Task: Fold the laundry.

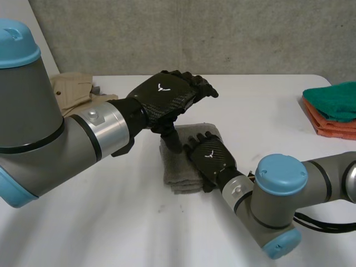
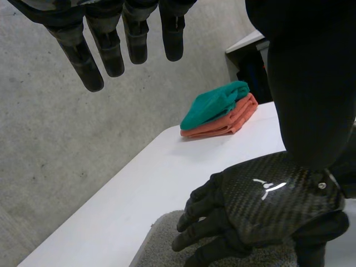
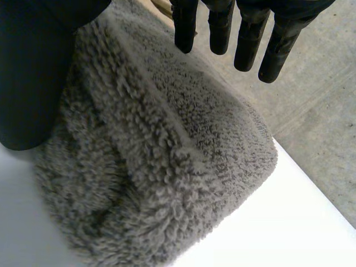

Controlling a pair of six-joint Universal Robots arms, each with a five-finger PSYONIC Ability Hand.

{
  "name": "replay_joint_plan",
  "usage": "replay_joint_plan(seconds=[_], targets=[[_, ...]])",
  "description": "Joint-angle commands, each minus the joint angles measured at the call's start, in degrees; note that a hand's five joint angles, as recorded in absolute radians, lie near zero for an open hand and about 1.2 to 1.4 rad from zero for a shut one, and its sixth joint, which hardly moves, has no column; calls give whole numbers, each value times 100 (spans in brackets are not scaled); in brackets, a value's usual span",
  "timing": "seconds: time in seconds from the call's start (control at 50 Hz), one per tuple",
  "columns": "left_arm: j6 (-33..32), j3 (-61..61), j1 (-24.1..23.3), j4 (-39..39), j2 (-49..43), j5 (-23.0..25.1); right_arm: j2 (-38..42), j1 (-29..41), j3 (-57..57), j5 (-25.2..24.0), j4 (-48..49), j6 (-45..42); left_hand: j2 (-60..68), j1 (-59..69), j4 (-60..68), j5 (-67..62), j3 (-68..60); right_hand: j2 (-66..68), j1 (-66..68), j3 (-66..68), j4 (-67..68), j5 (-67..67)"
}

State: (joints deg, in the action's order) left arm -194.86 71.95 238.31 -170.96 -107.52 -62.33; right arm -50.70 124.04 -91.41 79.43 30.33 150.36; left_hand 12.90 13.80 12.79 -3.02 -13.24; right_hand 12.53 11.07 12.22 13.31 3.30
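A small grey towel, folded into a thick block, lies at the centre of the frame on the white table. The right robot hand is moving at its right side, fingers relaxed and gripping nothing. The left robot hand hovers well above, fingers straight and apart, also empty. The towel looks soft, light and fluffy, likely to spring open, so pinching a loose corner or edge seems best. Folded teal and orange cloths sit at the right edge.
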Motion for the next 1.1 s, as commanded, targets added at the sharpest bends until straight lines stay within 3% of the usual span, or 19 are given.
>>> replay_joint_plan(seconds=[0.02, 0.24, 0.32, 0.44, 0.6, 0.74, 0.84, 0.94, 1.1], targets=[[0, 3, -4, -16, 3, -16, 156, -11, 342, 46, -27, -15, 269, 180, 281, -258, -236, -253, -107, -222, -331, -330], [27, 12, 4, -16, 3, -16, 543, -11, 1010, 28, -88, 11, 269, 180, 281, -258, -236, 762, 909, 794, 685, 686], [27, 12, -4, -16, 12, -16, 763, -11, 1318, -42, -220, 11, 269, 180, 281, -258, -236, 2746, 2892, 2777, 2669, 2669], [35, 12, 4, -16, 12, -16, 1062, -20, 1854, -112, -633, 29, 286, 196, 298, -275, -253, 6743, 6889, 6774, 6666, 6666], [176, 12, 22, -16, 21, -7, 790, -125, 1811, -200, -818, 46, 286, 196, 298, -275, -253, 6747, 6893, 6778, 6669, 6670], [194, 3, 31, -16, 29, -7, 271, -995, 1407, -367, -634, -50, 303, 213, 315, -292, -269, 6747, 6893, 6778, 6669, 6670], [185, 12, 31, -16, 38, -7, 183, -1636, 1301, -885, -238, -50, 303, 213, 315, -292, -269, 6747, 6893, 6778, 6669, 6670], [194, 3, 31, -16, 38, -7, 157, -2269, 1494, -1745, 349, -7, 303, 213, 315, -292, -269, 6747, 6893, 6778, 6669, 6670], [194, 12, 31, -16, 38, -16, 156, -2806, 2495, -2107, 1273, 449, 303, 213, 315, -292, -269, 6747, 6893, 6778, 6669, 6670]])
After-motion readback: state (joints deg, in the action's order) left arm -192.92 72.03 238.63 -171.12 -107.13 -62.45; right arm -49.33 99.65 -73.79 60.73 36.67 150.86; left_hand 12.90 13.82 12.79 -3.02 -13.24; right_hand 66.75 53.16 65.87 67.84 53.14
